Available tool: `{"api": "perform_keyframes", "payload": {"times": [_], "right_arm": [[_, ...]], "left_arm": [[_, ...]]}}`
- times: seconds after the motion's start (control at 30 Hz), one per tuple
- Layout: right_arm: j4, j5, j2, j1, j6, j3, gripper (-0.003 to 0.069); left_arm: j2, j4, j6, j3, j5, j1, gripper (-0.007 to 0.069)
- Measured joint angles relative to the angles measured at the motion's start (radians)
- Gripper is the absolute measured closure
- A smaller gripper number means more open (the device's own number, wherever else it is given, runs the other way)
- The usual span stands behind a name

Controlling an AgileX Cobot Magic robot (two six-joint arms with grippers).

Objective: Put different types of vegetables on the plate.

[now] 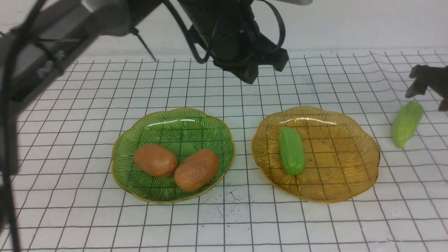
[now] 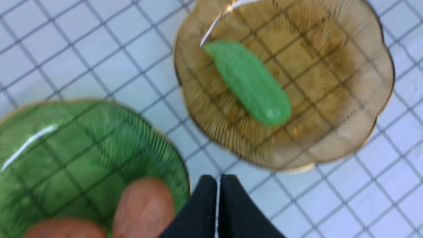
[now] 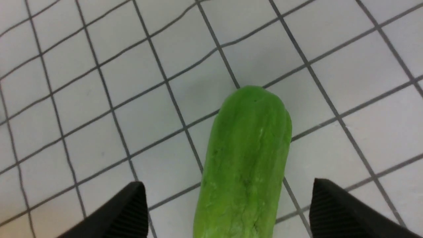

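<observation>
Toward the near edge of the table (image 1: 70, 210), left of its middle, the green plate (image 1: 182, 126) holds both potatoes (image 1: 155, 161) (image 1: 196, 169), touching each other. Just right of it, apart, the amber plate (image 1: 343, 157) holds one gourd (image 1: 291, 150) lying on its left half. The loose gourd (image 1: 407, 123) lies on the bare table by the right edge, well clear of the amber plate, its narrow end pointing to the near edge.

The right claw (image 1: 427, 101) hangs just over the loose gourd's far end, spread wide, one finger on either side and neither touching; it has hold of nothing. Over the gap between the plates, the left claw (image 2: 218, 185) is raised with its fingers pressed together and nothing between them.

The pick looks like the risky part. The loose gourd is glossy and tapers, so a squeeze near its end and not its thick middle could pop it out of the fingers. It is close enough to the right edge that a nudge or a slip might roll it off the table. A descent that is off-line would press one finger onto its back. On the carry, a low pass could clip the amber plate's rim and shift the plate, and a drop on the left half would land on the gourd already there.
</observation>
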Motion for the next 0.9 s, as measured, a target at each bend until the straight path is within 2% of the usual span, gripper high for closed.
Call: {"api": "perform_keyframes", "payload": {"times": [0.2,0.33,0.37,0.4,0.43,0.47,0.53,0.73,0.83,0.9], "right_arm": [[0.051,-0.028,0.067,-0.001,0.014,0.0,0.0062],[0.111,-0.031,0.101,-0.002,0.007,0.0,0.0097],[0.137,-0.031,0.108,-0.002,-0.016,0.0,0.016],[0.14,-0.031,0.109,-0.002,-0.018,0.0,0.0169],[0.151,-0.02,0.109,-0.002,-0.034,-0.002,0.0248],[0.154,0.004,0.109,-0.003,-0.043,-0.012,0.0282],[0.152,0.041,0.109,-0.004,-0.056,-0.027,0.0277],[0.169,0.38,0.022,0.007,-0.171,-0.162,0.0271],[0.208,0.469,-0.016,0.03,-0.209,-0.182,0.0271],[0.246,0.54,-0.033,0.091,-0.24,-0.189,0.0271]], "left_arm": [[-0.139,0.023,-0.001,0.136,0.0,0.0,0.0632],[-0.236,0.041,-0.016,0.211,0.001,0.0,0.0632],[-0.269,0.049,-0.023,0.235,0.001,0.0,0.0632],[-0.274,0.05,-0.03,0.24,0.001,0.0,0.0632],[-0.309,0.059,-0.037,0.258,0.001,0.0,0.0632],[-0.335,0.059,-0.04,0.274,0.001,0.0,0.0632],[-0.362,0.059,-0.048,0.286,0.002,0.0,0.0632],[-0.518,0.059,-0.085,0.348,0.004,0.0,0.0632],[-0.568,0.073,-0.098,0.382,0.004,0.0,0.0632],[-0.64,0.093,-0.129,0.443,0.004,0.0,0.0632]]}}
